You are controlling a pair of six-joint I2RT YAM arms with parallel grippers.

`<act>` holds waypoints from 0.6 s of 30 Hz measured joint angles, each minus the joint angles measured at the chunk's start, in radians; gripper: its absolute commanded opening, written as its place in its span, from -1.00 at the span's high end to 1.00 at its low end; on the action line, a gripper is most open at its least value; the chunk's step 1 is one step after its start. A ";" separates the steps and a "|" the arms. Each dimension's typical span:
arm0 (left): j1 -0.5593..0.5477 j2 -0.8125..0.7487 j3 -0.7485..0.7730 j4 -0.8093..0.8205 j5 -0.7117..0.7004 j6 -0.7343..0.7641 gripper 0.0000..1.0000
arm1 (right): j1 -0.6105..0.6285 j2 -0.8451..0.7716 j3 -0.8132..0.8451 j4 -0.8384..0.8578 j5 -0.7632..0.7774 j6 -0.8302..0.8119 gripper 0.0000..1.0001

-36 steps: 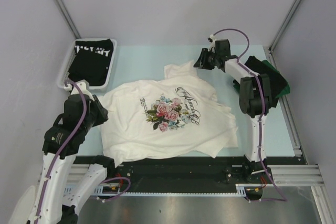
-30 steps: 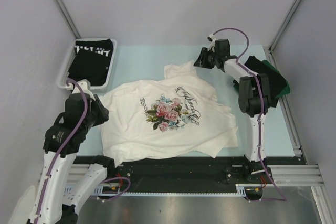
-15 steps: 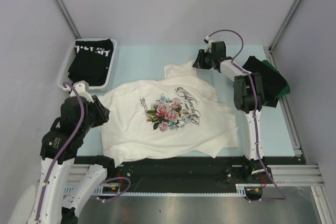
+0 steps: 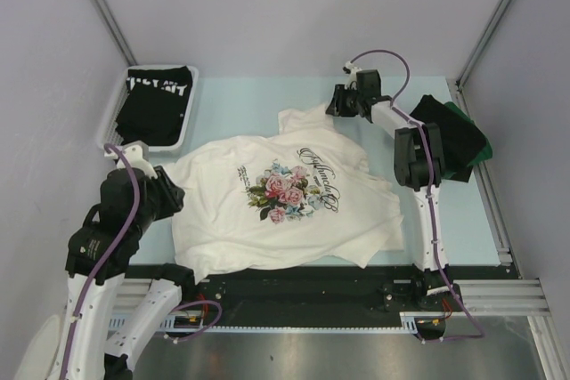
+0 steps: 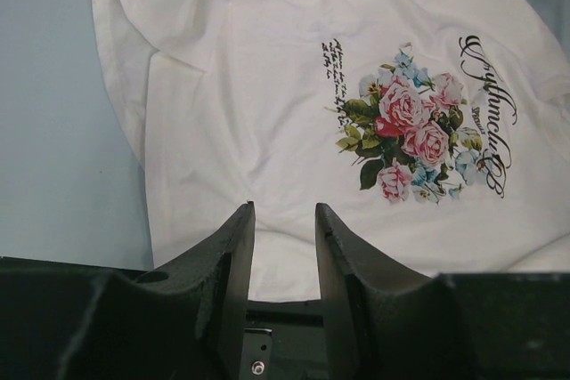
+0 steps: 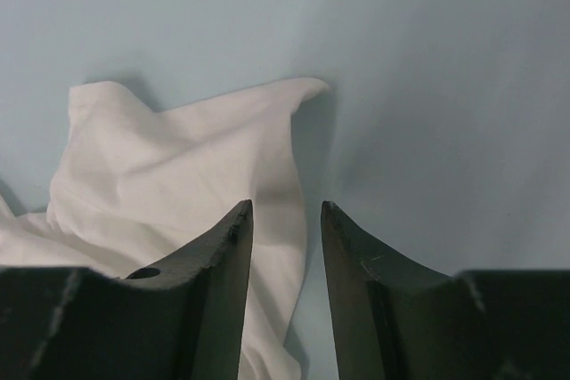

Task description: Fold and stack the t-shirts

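Note:
A white t-shirt (image 4: pixel 294 211) with a pink-blue floral print and black script lies spread out, face up and wrinkled, in the middle of the table. My left gripper (image 4: pixel 175 195) hovers open at its left hem; in the left wrist view the jaws (image 5: pixel 283 213) stand apart over the white cloth (image 5: pixel 249 95) with nothing between them. My right gripper (image 4: pixel 332 104) is open just above the shirt's far sleeve (image 6: pixel 178 157), its jaws (image 6: pixel 285 209) straddling the sleeve's edge without pinching it.
A white mesh basket (image 4: pixel 190 109) at the far left holds a folded black t-shirt with white lettering (image 4: pixel 156 100). At the far right lies a pile of a black tee (image 4: pixel 450 131) and a dark green tee (image 4: pixel 482 150). A black rail runs along the near edge.
My left arm has barely moved and its jaws have opened a little. My right gripper has shifted slightly left, toward the sleeve. The shirt has not moved.

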 measured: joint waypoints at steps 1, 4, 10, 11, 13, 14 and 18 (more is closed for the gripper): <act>0.000 0.000 0.000 -0.001 0.000 0.000 0.24 | 0.000 0.006 0.005 -0.002 0.000 -0.003 0.17; 0.000 -0.004 0.000 -0.005 0.000 0.000 0.23 | 0.001 0.026 0.010 -0.005 0.002 -0.011 0.20; 0.000 -0.015 0.000 -0.013 0.000 0.000 0.23 | 0.007 0.056 0.049 -0.011 0.000 -0.024 0.83; 0.000 -0.016 0.000 -0.013 0.000 0.000 0.23 | 0.008 0.060 0.053 -0.014 0.000 -0.023 1.00; 0.000 -0.016 0.000 -0.015 0.000 0.000 0.23 | 0.011 0.069 0.068 -0.021 0.000 -0.021 1.00; 0.000 -0.016 0.000 -0.016 0.000 0.000 0.22 | 0.011 0.075 0.075 -0.023 0.000 -0.018 1.00; 0.000 -0.015 0.000 -0.019 0.000 0.000 0.23 | 0.011 0.107 0.132 -0.035 0.002 -0.013 1.00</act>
